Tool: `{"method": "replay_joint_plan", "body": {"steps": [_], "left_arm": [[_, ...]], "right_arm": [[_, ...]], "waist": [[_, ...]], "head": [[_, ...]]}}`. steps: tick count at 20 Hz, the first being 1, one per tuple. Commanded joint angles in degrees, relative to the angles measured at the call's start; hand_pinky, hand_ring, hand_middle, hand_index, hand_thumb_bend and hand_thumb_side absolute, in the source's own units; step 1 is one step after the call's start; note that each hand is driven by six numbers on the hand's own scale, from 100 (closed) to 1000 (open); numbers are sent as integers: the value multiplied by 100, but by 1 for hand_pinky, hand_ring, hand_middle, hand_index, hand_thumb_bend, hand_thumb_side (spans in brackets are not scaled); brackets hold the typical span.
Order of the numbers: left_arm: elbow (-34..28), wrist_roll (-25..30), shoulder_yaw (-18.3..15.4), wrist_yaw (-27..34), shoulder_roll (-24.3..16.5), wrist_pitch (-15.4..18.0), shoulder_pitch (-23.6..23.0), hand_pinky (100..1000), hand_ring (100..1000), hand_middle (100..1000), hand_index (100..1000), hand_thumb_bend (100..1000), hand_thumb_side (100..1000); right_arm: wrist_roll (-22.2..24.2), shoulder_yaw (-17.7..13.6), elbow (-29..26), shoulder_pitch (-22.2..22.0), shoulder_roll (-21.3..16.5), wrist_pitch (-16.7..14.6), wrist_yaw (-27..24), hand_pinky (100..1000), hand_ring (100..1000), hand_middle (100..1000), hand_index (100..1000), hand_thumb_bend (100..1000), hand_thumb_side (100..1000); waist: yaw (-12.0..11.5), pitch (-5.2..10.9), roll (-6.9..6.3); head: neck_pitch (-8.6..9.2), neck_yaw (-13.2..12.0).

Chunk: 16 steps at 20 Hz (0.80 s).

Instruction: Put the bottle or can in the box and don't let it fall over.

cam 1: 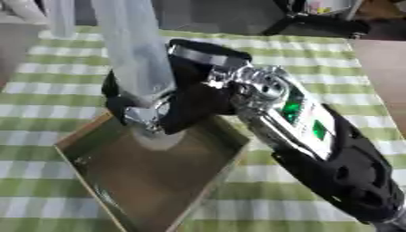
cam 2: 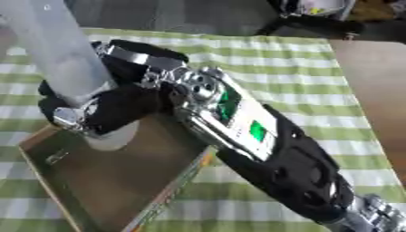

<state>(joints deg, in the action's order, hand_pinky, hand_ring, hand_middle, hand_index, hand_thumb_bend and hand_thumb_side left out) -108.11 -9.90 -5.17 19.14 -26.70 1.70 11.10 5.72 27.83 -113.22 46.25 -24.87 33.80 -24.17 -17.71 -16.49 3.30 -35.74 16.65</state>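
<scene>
— Seen over the box?
— A tall bottle, pale and frosted, smooth and round-sided, tilted a little with its top leaning away to the far left. Base in the air above the box, near the far corner.

— Held by what?
— By the right hand, black and matte, fingers curled round the lower part of the bottle, with the thumb side hidden behind it. Shiny silver knuckles showing just above the far rim of the box.

— And the arm?
— Running from the box toward the near right: a polished chrome wrist, rounded and mirror-bright, then a silver plate with two glowing green patches, then a bulky black shell with ribbed hollows.

— The box itself?
— Shallow, rectangular, open on top, set askew. Brown cardboard walls, thin and straight-edged; the inside floor dull brown with a slight sheen. A small pale mark on the floor near the left wall.

— Under the box?
— A cloth in green and white checks, flat and soft-looking, spreading out on every side of the box. Past its right edge, a bare brownish surface.

— The left hand?
— Not visible anywhere around the box.
</scene>
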Motion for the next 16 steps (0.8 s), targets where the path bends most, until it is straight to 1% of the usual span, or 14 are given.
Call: {"method": "replay_joint_plan", "body": {"steps": [1,2,3,6,8,9,10,11,12,13,14,15,16], "left_arm": [[-115,-8,-60,1,-147,-5,53,917,858,956,848,157,868],[-115,-6,-59,-1,-146,-5,54,917,858,956,848,157,868],[-115,-3,-57,-1,-144,-6,56,917,858,956,848,157,869],[-113,12,-47,-6,-138,-12,62,917,859,957,848,157,870],[-114,20,-44,-9,-138,-12,72,917,859,956,848,156,869],[-115,25,-41,-10,-139,-12,75,917,859,957,848,156,869],[-115,29,-38,-12,-140,-12,77,918,859,957,848,156,869],[-115,31,-37,-14,-139,-12,78,918,859,957,848,156,869],[-115,33,-37,-14,-138,-12,79,918,859,957,848,156,869],[-115,35,-36,-15,-137,-12,80,918,859,957,848,156,869],[-116,37,-35,-16,-137,-12,80,918,859,957,848,156,869],[-117,38,-35,-17,-136,-11,81,918,859,957,848,156,869],[-117,39,-35,-17,-135,-12,81,918,859,957,848,156,870]], "right_arm": [[-107,55,1,38,-1,-80,27,925,1000,725,284,100,120],[-131,77,54,24,8,-119,36,925,1000,732,291,100,107],[-151,98,108,14,19,-167,42,925,1000,735,295,100,121],[-153,173,256,-5,40,-300,58,923,1000,766,323,100,105],[-122,207,318,-14,49,-381,83,919,1000,809,370,100,100],[-92,217,336,-16,48,-426,96,917,1000,857,428,100,100],[-54,222,347,-19,43,-477,111,915,1000,918,518,100,100],[-10,224,352,-22,35,-531,138,915,1000,948,576,100,100],[42,226,351,-23,23,-586,183,916,1000,1000,687,100,100],[100,224,348,-29,10,-645,240,919,1000,1000,731,100,100],[161,223,347,-37,-5,-705,308,925,1000,1000,798,100,100],[232,229,354,-49,-20,-757,384,930,1000,1000,835,100,100],[314,239,376,-63,-31,-795,468,934,1000,1000,875,100,143]], "waist": [[-15,65,-36],[-19,58,-35],[-21,51,-34],[-26,33,-31],[-25,23,-33],[-23,20,-34],[-21,18,-35],[-18,17,-36],[-15,16,-37],[-11,15,-38],[-7,15,-38],[-4,14,-38],[-2,14,-38]], "head": [[22,18],[22,17],[24,16],[36,19],[43,17],[44,15],[44,16],[45,17],[47,17],[48,17],[51,16],[55,14],[60,15]]}}
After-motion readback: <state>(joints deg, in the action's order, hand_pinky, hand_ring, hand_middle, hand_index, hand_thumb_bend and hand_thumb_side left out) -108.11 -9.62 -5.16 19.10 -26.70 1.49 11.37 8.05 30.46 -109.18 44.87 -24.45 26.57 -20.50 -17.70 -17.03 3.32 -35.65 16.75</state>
